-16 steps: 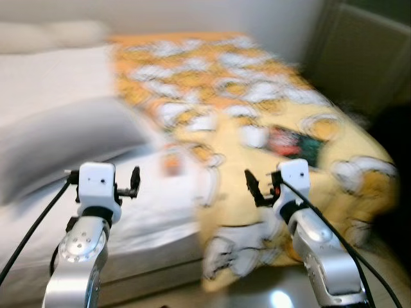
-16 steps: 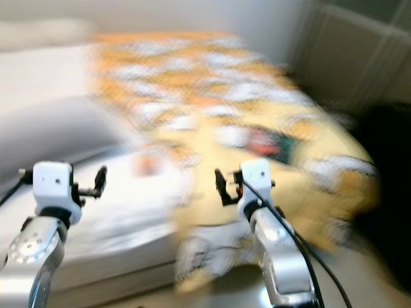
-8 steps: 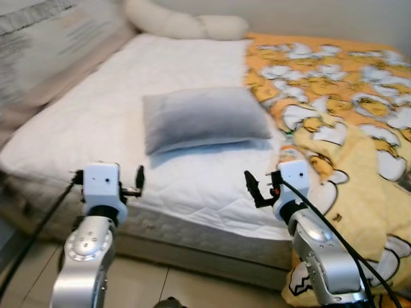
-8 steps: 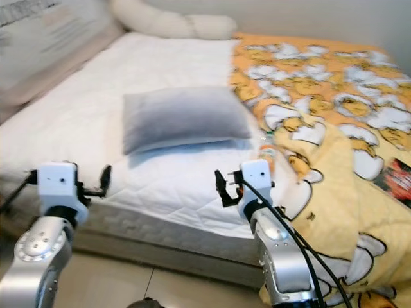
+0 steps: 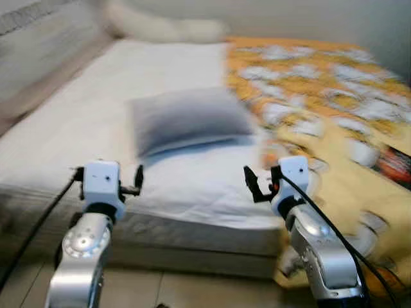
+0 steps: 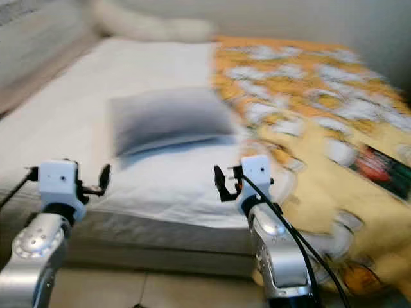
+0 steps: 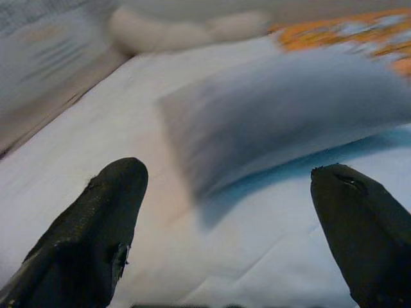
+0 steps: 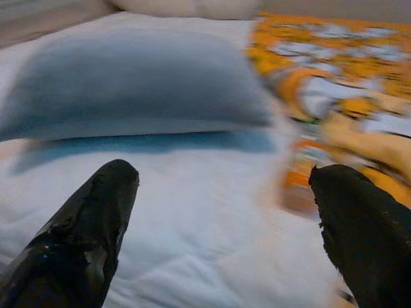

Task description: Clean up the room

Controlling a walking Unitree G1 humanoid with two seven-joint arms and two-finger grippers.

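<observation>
Frames blurred. Landmark: grey rectangular fabric pillow [image 5: 189, 120] lying flat mid-way up the white quilted mattress [image 5: 83, 122] of the bed. Yellow-and-orange cartoon-print blanket [image 5: 321, 96] covers the bed to the right of the pillow, its near edge bunched and hanging over the bed's foot. Dark red flat packet [image 6: 380, 165] rests on the blanket, well right of the pillow. Long white bolster cushion [image 6: 151, 27] lies at the head of the bed, beyond the pillow. Left claw [image 5: 137, 179] hovers in front of the pillow over the mattress's near edge, fingers [image 7: 96, 224] spread apart, gripping nothing. Right claw [image 5: 249, 184] hovers at the same level, nearer the blanket edge, fingers [image 8: 90, 218] also apart, empty.
</observation>
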